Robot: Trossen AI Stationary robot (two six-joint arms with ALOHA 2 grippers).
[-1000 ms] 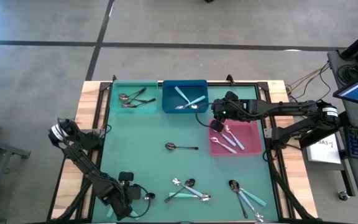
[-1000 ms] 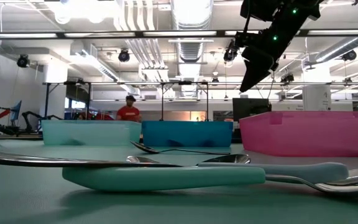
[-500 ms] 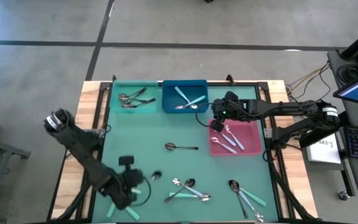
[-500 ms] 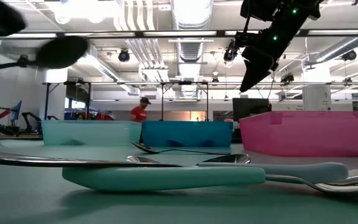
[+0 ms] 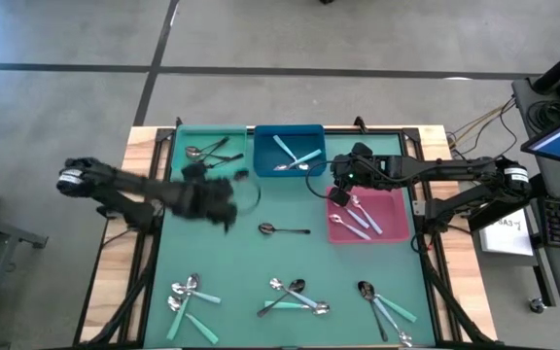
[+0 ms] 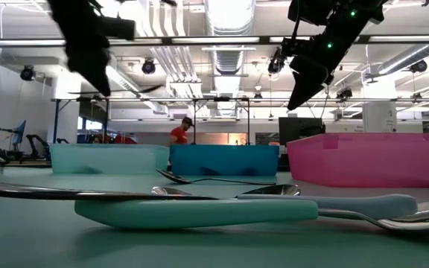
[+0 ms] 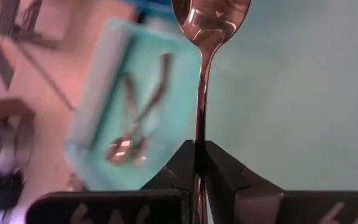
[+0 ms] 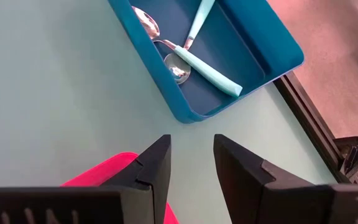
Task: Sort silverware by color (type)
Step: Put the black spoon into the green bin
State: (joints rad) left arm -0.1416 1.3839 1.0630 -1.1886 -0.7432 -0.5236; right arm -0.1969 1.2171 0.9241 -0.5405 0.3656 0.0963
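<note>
- Left claw (image 5: 229, 185), upper left of centre in the high view, clenched on a dark all-metal spoon (image 7: 202, 74); handle pinched between the fingers (image 7: 182, 165), bowl pointing out ahead.
- In the left wrist view that spoon hangs above the green surface (image 5: 290, 258), beside the turquoise bin (image 5: 208, 153), which holds several dark spoons (image 5: 205, 154).
- Right claw (image 5: 339, 194) at the upper left corner of the pink bin (image 5: 395, 209), jaws apart, nothing between them; in the low view it hangs above the bin's rim, upper right of frame.
- Blue bin (image 5: 289, 151), top centre of the surface: turquoise-handled spoons (image 8: 194, 59) crossed inside.
- Pink bin: a few spoons with pale lavender-blue handles.
- One dark spoon (image 5: 282, 229) lies alone mid-surface.
- Loose clusters along the lower edge of the high view: lower left (image 5: 189, 297), lower centre (image 5: 295, 295), lower right (image 5: 384, 309), silver and turquoise-handled mixed.
- Low view: a turquoise handle (image 6: 199, 211) fills the foreground, a dark metal spoon resting across it.
- A person (image 6: 179, 134) in red stands in the room beyond.
</note>
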